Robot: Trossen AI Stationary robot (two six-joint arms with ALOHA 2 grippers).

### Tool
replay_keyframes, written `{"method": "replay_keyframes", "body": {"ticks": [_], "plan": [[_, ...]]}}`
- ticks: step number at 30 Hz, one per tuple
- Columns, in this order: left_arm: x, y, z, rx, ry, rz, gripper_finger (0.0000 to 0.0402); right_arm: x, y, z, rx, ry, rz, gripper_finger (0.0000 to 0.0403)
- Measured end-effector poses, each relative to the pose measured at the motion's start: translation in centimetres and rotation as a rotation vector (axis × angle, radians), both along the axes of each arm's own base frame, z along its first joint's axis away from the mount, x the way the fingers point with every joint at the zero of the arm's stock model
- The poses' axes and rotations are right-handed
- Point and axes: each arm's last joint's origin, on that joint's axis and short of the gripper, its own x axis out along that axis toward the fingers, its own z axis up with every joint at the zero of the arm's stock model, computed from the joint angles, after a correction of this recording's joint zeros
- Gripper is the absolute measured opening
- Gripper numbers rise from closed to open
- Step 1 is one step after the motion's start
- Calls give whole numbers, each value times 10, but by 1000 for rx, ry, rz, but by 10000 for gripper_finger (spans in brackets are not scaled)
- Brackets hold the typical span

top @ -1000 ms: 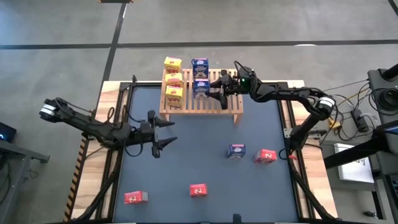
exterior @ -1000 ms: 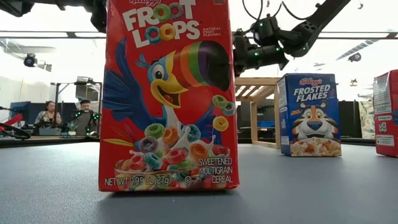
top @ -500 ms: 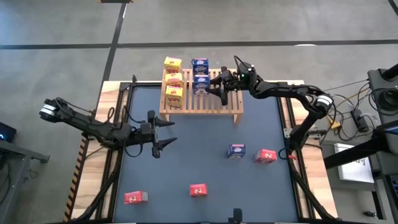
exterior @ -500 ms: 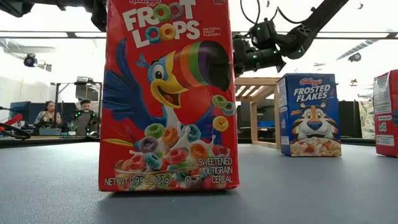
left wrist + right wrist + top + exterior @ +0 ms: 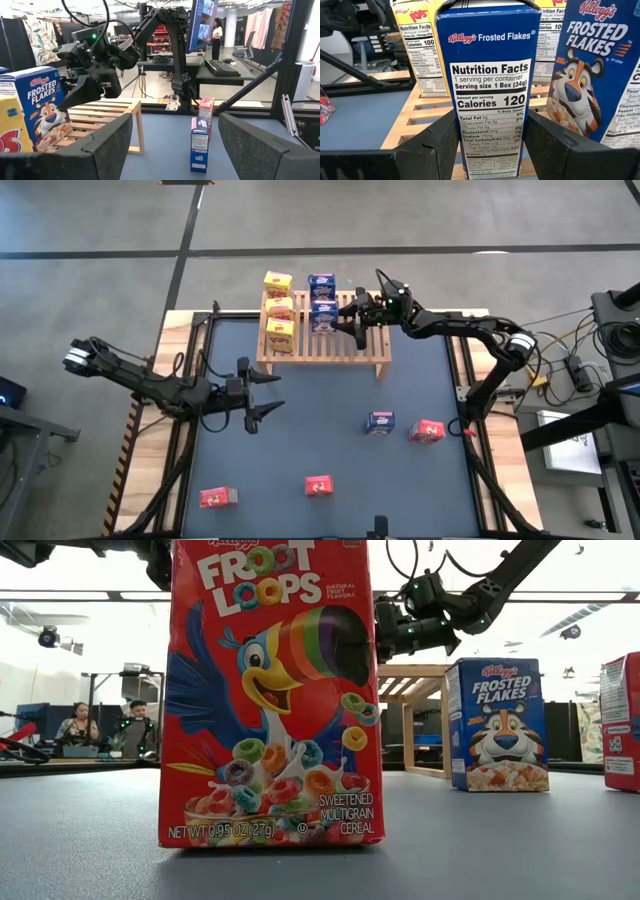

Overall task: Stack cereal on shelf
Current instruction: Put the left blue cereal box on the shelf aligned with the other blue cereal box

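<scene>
The wooden slatted shelf [image 5: 322, 345] stands at the table's far edge. On it stand three yellow cereal boxes [image 5: 280, 307] in a column and one blue box [image 5: 321, 284] at the far end. My right gripper [image 5: 345, 320] reaches over the shelf from the right and is shut on a second blue box [image 5: 323, 316], just near of the first. My left gripper [image 5: 268, 395] hovers open over the table's left middle. On the table stand one blue box [image 5: 380, 422] and three red boxes [image 5: 427, 431] [image 5: 318, 486] [image 5: 218, 497]. My right gripper pinches the blue Frosted Flakes box between its two fingers [image 5: 437, 145], one on each broad face, low on the box. The narrow nutrition side [image 5: 490, 100] faces the wrist. The fingers come level from the table's right. The box is upright; whether its base rests on the slats cannot be told.
The right half of the shelf top [image 5: 365, 350] is bare slats. In the low view a red Froot Loops box [image 5: 270, 690] fills the near foreground, with a blue box [image 5: 497, 725] and a red one [image 5: 622, 720] behind. People sit in the room beyond the table.
My right gripper has shifted a little toward the table's far edge over the shelf. The blue box in it has moved with it, closer to the other blue box. The left arm has kept still.
</scene>
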Motion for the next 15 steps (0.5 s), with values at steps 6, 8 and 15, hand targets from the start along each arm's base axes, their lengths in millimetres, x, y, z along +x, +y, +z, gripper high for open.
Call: {"method": "replay_keyframes", "body": {"ticks": [6,8,15], "plan": [[0,0,0,1,4,0,278,0,0,0,6,0,0,192],[0,0,-1,2,7,0,278,0,0,0,7,0,-1,192],[0,0,-1,3,10,0,278,0,0,0,28,0,-4,193]]}}
